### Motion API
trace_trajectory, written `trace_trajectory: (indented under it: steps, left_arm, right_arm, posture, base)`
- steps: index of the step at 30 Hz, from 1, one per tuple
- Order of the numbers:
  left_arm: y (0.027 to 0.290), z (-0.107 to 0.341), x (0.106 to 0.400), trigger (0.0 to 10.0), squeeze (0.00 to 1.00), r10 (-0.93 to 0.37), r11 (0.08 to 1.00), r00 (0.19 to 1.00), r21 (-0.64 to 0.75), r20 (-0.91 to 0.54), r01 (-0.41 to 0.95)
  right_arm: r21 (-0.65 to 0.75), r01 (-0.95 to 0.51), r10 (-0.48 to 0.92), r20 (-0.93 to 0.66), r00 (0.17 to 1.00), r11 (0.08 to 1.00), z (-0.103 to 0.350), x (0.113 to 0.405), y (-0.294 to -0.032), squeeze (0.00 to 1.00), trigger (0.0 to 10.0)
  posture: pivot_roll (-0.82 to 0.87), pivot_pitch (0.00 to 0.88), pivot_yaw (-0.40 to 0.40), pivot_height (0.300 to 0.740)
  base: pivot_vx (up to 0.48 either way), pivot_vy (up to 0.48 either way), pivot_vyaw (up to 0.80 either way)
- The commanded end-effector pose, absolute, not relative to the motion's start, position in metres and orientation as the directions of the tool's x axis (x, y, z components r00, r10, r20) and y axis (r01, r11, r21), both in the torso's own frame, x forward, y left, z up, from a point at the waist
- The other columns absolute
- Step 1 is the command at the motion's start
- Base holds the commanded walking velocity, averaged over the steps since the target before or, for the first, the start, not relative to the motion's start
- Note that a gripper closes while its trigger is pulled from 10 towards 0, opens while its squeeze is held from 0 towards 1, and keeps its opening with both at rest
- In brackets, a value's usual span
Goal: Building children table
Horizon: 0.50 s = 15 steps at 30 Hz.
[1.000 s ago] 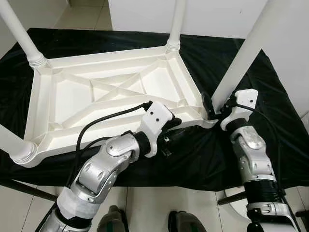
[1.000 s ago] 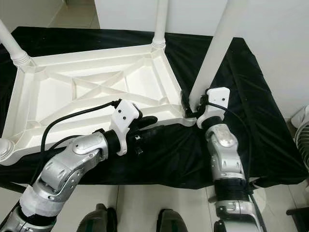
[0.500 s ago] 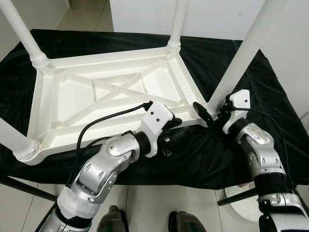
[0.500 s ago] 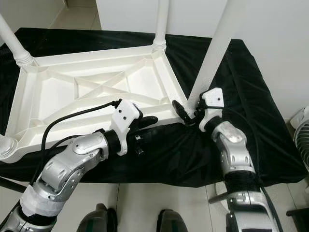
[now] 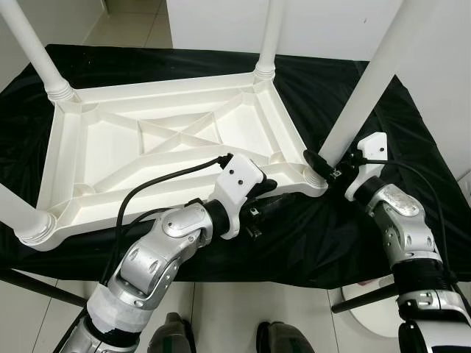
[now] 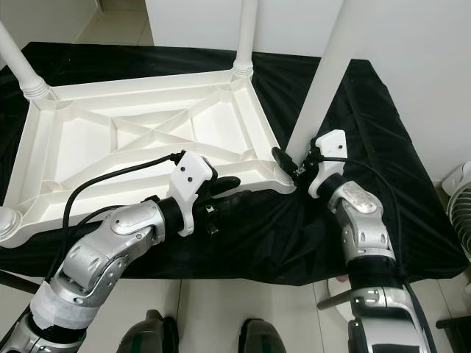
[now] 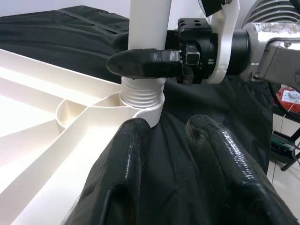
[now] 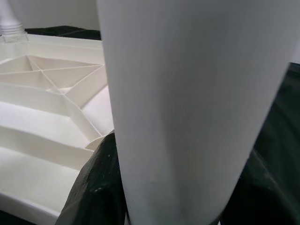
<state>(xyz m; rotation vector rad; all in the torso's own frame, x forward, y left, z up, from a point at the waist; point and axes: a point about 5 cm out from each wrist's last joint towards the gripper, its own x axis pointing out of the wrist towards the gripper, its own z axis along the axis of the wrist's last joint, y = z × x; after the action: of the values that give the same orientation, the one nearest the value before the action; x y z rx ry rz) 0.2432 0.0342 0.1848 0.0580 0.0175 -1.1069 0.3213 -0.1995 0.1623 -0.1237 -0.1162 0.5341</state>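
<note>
A white children's table (image 5: 110, 147) lies upside down on a black cloth (image 5: 353, 243), its legs pointing up. My right gripper (image 5: 321, 163) is shut on the near right leg (image 5: 368, 81), just above the threaded collar (image 7: 142, 96) at that corner socket. In the right wrist view the leg (image 8: 187, 93) stands between black fingers (image 8: 93, 187). My left gripper (image 5: 268, 193) rests low over the cloth beside the tabletop's near rim, open with nothing between its fingers (image 7: 131, 154), pointing at that same corner.
Three more white legs rise at the far left (image 5: 33, 51), far right (image 5: 271, 37) and near left (image 5: 18, 217). The cloth-covered bench ends just before my body. A white round base (image 5: 360, 312) stands on the tiled floor at right. A white wall runs behind.
My right wrist has swung around the near right leg: half a second ago one finger stuck out to the left, now both close in at its base. The left arm has stayed put.
</note>
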Motion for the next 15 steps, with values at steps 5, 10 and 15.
trace_trajectory:
  steps: [5,10,15]
  left_arm:
    - [0.031,0.186,0.244,10.0,0.00,-0.895,0.442,0.443,0.046,-0.041,0.896]
    - [0.030,0.184,0.242,10.0,0.00,-0.897,0.438,0.440,0.040,-0.046,0.898]
    - [0.030,0.184,0.242,10.0,0.00,-0.897,0.438,0.439,0.037,-0.045,0.898]
  right_arm:
    - [-0.068,-0.363,0.366,0.043,0.929,0.929,0.149,0.319,-0.185,0.00,0.0]
    - [0.046,-0.133,0.133,0.011,0.991,0.990,0.145,0.313,-0.171,0.00,0.0]
    - [0.032,-0.019,0.019,0.000,1.000,0.999,0.143,0.308,-0.165,0.00,0.0]
  posture:
    - [-0.05,0.107,0.012,0.740]
    - [-0.05,0.107,0.012,0.740]
    - [-0.05,0.114,0.011,0.740]
  base:
    - [0.000,0.000,0.00]
    - [0.000,0.000,0.00]
    - [0.000,0.000,0.00]
